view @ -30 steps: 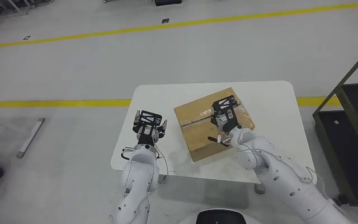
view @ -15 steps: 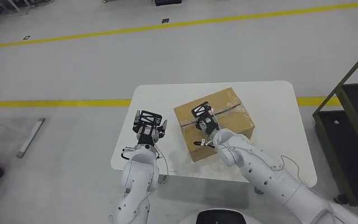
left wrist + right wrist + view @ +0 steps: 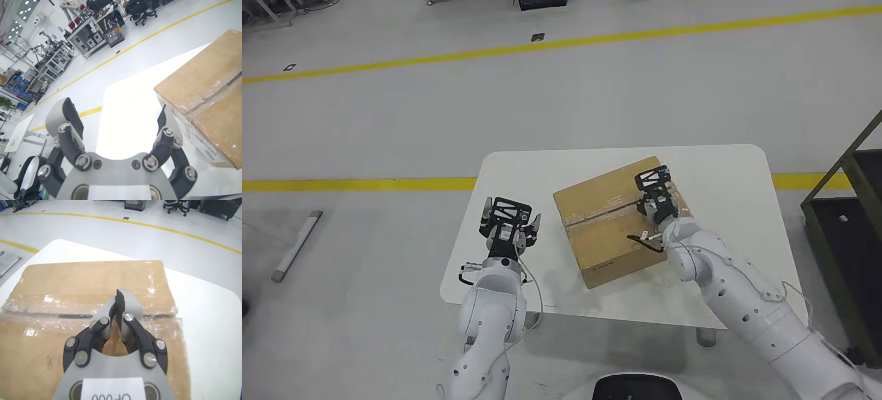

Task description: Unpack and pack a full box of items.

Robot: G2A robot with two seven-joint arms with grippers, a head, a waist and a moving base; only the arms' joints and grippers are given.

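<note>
**Taped box (image 3: 614, 222) closed on the bench (image 3: 732, 175)**

The cardboard box lies near the middle of the white bench, turned at an angle to its edges. Clear tape (image 3: 56, 313) runs along its top seam, and a printed label (image 3: 205, 146) is on one side wall. The right end effector (image 3: 118, 301) hangs over the box top by the taped seam, fingers pressed together with nothing between them. I cannot tell whether it touches the cardboard. The left end effector (image 3: 116, 111) stands over bare bench beside the box, apart from it, fingers spread wide and empty.
</note>
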